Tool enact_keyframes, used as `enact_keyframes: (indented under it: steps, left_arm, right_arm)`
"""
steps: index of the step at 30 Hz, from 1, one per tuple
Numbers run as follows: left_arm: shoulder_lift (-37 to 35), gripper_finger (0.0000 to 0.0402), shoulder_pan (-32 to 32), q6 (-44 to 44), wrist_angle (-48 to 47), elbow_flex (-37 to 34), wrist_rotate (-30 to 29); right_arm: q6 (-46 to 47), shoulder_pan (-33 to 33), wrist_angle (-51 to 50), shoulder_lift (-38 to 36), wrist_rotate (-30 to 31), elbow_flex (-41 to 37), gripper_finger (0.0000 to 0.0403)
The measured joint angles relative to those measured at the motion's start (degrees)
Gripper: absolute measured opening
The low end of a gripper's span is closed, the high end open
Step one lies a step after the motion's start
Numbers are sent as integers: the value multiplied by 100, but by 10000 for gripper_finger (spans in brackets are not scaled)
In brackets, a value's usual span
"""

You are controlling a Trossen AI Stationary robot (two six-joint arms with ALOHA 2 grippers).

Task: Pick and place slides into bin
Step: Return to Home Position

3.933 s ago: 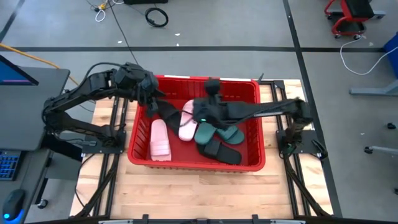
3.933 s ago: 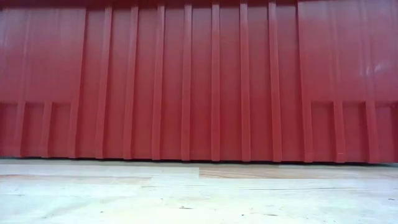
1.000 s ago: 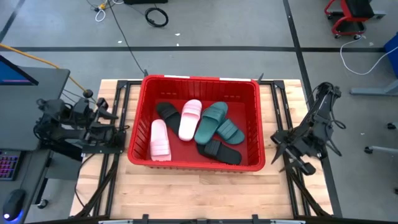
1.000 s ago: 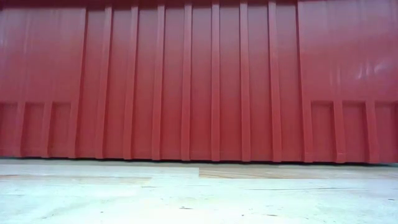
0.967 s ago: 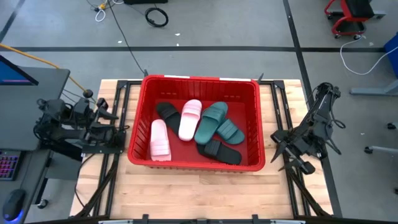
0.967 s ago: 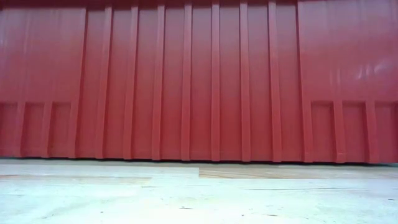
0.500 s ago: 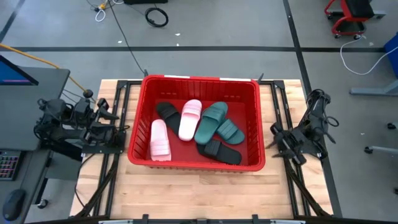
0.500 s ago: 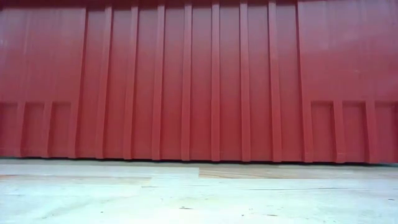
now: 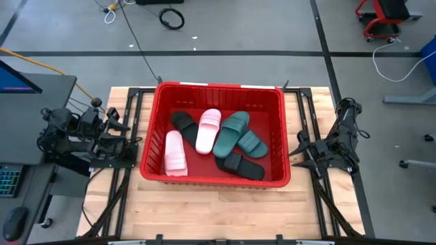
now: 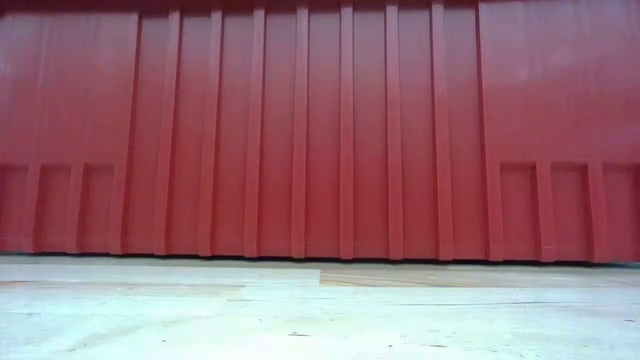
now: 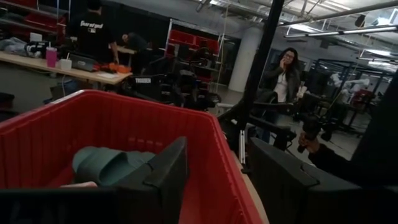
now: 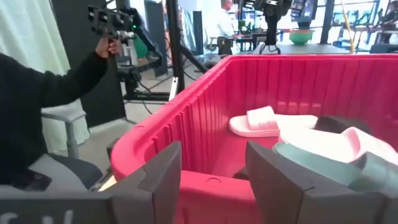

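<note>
Both arms, stretched over the bin 3.9 s ago, now sit folded at its sides, and the right arm has drawn in slightly further within the last second. Left hand (image 9: 114, 129) lies at 9 o'clock of the bin (image 9: 218, 86), with its fingers (image 11: 165, 177) standing apart. Right hand (image 9: 300, 151) lies at 3 o'clock of the bin, with its fingers (image 12: 163, 169) likewise apart.

All six slides lie inside the bin:
- first pink slide (image 9: 174, 152) at 8 o'clock;
- second pink slide (image 9: 208, 131) near the centre;
- first green slide (image 9: 231, 133) just beside it at 3 o'clock;
- second green slide (image 9: 254, 144) touching the first green slide;
- first black slide (image 9: 182, 123) at 10 o'clock;
- second black slide (image 9: 244, 167) at 5 o'clock.

Low view: the bin's ribbed red side fills the frame above the pale wooden surface (image 10: 320, 310). Right wrist view: a person's dark sleeve (image 12: 43, 87) shows beyond the bin.
</note>
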Motion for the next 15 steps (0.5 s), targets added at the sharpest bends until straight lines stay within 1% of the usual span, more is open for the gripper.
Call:
enact_keyframes:
  steps: [4,9,15]
  left_arm:
    - [0,181,-2,-44,-5,0,2]
    - [0,177,0,-127,-3,0,6]
    - [4,181,0,-111,-3,0,17]
  right_arm:
    - [4,2,201,0,-40,-206,185]
    - [-17,4,747,-4,-143,-545,185]
    - [-346,2,1419,-4,-331,-888,185]
